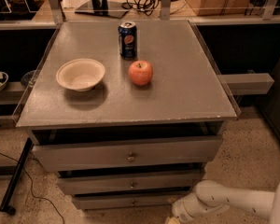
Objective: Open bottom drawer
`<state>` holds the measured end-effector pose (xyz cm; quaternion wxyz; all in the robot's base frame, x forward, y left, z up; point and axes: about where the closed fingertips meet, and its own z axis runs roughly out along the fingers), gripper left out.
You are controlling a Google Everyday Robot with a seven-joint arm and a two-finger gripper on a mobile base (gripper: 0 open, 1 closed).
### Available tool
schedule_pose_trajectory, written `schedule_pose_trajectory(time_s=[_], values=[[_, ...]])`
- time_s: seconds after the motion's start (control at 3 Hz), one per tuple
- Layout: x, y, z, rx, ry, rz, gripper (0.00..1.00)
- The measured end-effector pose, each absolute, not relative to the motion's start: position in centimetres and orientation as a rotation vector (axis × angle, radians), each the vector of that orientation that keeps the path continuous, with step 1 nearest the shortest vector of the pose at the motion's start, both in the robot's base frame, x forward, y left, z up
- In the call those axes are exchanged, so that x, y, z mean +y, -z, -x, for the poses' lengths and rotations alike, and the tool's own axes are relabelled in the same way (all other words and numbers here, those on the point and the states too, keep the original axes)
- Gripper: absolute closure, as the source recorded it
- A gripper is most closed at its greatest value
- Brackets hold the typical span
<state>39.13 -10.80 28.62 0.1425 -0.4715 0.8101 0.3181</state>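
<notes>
The bottom drawer [126, 201] is the slimmest grey front, lowest of three under the grey table top, with a small round knob [133, 202] at its centre. It looks closed, set back beneath the middle drawer [130, 183] and the top drawer [128, 156]. My white arm [233, 200] reaches in from the lower right, near floor level. The gripper [173, 218] is at the bottom edge of the view, just below the right part of the bottom drawer's front and mostly cut off.
On the table top [186, 87] stand a white bowl [80, 74], a red apple [140, 72] and a blue soda can [127, 39]. A black cable and pole [16, 176] lie on the floor at the left. A grey shelf [247, 83] juts out at right.
</notes>
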Motion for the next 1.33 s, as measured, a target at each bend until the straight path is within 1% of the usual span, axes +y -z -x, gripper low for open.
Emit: schedule_pose_trajectory(time_s=[0.67,1.33], values=[[-9.1,-26.9,-41.8,2.291,-0.908,1.329,0.00],[-8.4,-25.2,-42.1,2.304,-0.904,1.326,0.00]])
